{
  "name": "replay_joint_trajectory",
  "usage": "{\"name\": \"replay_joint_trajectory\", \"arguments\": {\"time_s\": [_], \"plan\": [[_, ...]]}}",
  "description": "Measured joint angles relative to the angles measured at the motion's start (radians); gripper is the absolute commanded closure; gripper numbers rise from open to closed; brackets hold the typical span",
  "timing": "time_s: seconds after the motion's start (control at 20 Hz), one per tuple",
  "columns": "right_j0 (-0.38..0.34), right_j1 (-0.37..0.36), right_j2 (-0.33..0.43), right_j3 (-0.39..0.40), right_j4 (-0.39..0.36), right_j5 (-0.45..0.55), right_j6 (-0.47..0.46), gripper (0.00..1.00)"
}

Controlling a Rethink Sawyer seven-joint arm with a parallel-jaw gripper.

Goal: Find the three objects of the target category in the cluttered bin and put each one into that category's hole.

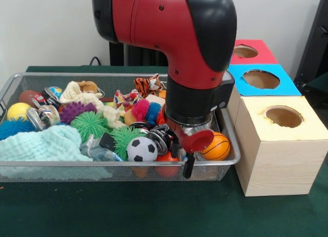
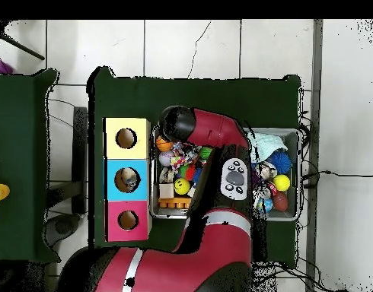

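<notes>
The bin (image 1: 77,164) is a wide silver mesh basket full of toys; it also shows in the overhead view (image 2: 285,218). One see-through wrinkly bottle (image 1: 97,151) lies at the bin's front, between a teal cloth (image 1: 41,143) and a green spiky ball (image 1: 123,137). No other bottles show. My gripper (image 1: 183,156) hangs low over the bin's front right part, beside a football (image 1: 141,149) and a small basketball (image 1: 218,146). I cannot tell whether it holds anything. In the overhead view the arm hides it.
Three wooden boxes with round holes stand beside the bin: yellow-topped (image 1: 283,116), blue-topped (image 1: 261,79), red-topped (image 1: 248,52); overhead they show as yellow (image 2: 126,138), blue (image 2: 127,179), red (image 2: 127,220). Shiny cans (image 1: 42,116), plush toys and balls fill the bin.
</notes>
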Motion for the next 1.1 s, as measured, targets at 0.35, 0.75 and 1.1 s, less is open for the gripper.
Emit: {"name": "replay_joint_trajectory", "arguments": {"time_s": [0.35, 0.75, 1.1], "plan": [[0.013, 0.013, 0.0, 0.002, 0.041, 0.0, 0.0, 0.0], [0.053, -0.038, 0.0, 0.054, 0.078, 0.0, 0.0, 0.0], [0.065, -0.11, -0.002, 0.096, 0.084, 0.016, 0.0, 0.0]]}}
